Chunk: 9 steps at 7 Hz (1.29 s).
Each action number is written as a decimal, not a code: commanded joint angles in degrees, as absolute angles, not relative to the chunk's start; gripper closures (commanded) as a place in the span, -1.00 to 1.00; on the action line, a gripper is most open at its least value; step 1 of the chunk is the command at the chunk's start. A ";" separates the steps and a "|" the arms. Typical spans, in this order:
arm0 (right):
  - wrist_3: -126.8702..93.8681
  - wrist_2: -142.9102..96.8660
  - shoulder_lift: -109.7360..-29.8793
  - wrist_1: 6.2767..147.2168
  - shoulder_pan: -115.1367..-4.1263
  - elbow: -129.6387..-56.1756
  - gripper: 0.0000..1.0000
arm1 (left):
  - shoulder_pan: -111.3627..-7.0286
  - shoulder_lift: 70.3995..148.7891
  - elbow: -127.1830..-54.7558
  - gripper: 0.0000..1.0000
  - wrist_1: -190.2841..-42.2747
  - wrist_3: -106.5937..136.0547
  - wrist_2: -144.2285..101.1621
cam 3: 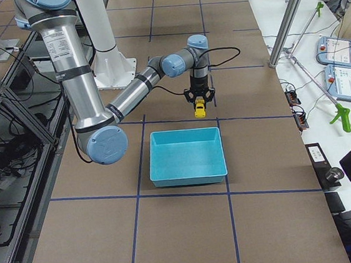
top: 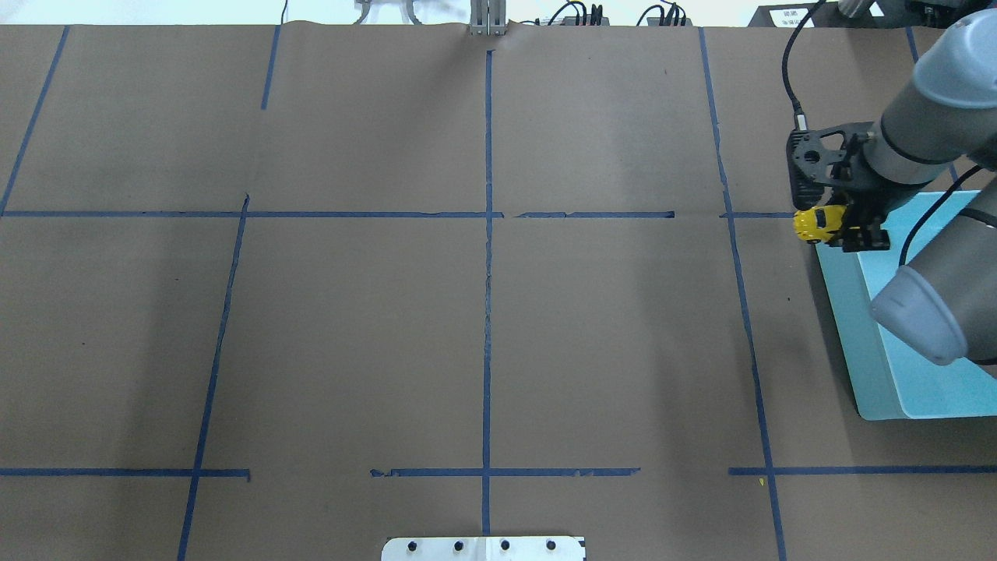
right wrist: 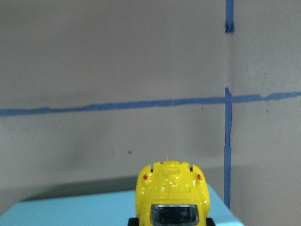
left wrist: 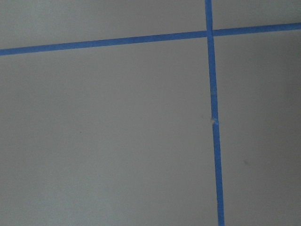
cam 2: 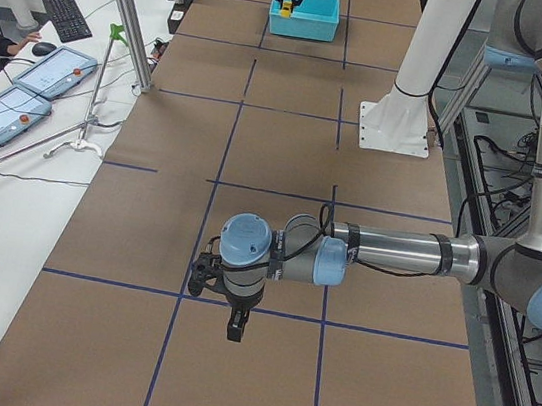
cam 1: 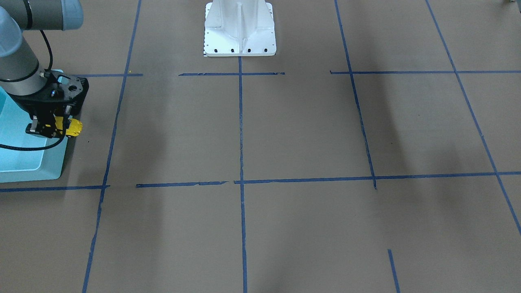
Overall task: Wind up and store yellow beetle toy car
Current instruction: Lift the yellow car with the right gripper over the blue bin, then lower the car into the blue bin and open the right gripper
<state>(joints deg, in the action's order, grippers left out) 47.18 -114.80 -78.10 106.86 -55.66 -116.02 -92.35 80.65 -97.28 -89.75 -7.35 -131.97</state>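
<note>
The yellow beetle toy car [top: 814,224] is held in my right gripper [top: 847,231], which is shut on it. It hangs above a corner of the light-blue bin [top: 857,343], partly over the rim. The front-facing view shows the car [cam 1: 74,127] sticking out of the gripper [cam 1: 55,127] beside the bin [cam 1: 24,173]. The right wrist view shows the car [right wrist: 172,193] over the bin's corner [right wrist: 70,209]. My left gripper [cam 2: 235,331] shows only in the exterior left view, low over bare table; I cannot tell if it is open or shut.
The brown paper table top carries a grid of blue tape lines [cam 1: 241,122]. The white robot pedestal [cam 1: 240,32] stands at the robot's side of the table. Metal poles [cam 3: 287,25] and operator tablets [cam 3: 346,82] line the far side.
</note>
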 commanded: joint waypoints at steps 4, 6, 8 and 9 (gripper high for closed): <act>56.43 -119.51 -100.20 82.72 -62.05 -112.68 0.33 | -92.29 80.86 -97.12 -0.99 -89.74 -7.30 -131.92; 52.84 -122.42 -99.76 82.62 -61.96 -112.68 -0.99 | -92.29 80.86 -97.12 -0.99 -89.74 -7.29 -131.92; 53.08 -122.43 -99.58 82.53 -62.40 -112.59 -1.00 | -92.29 81.03 -96.86 -0.99 -89.74 -7.29 -131.92; 52.91 -122.43 -98.80 82.88 -65.27 -112.24 -1.00 | -92.29 81.04 -96.86 -0.99 -89.74 -7.29 -131.92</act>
<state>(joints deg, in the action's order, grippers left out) 53.05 -122.36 -99.46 82.64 -62.93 -112.52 -92.29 80.99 -96.91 -89.74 -7.30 -131.92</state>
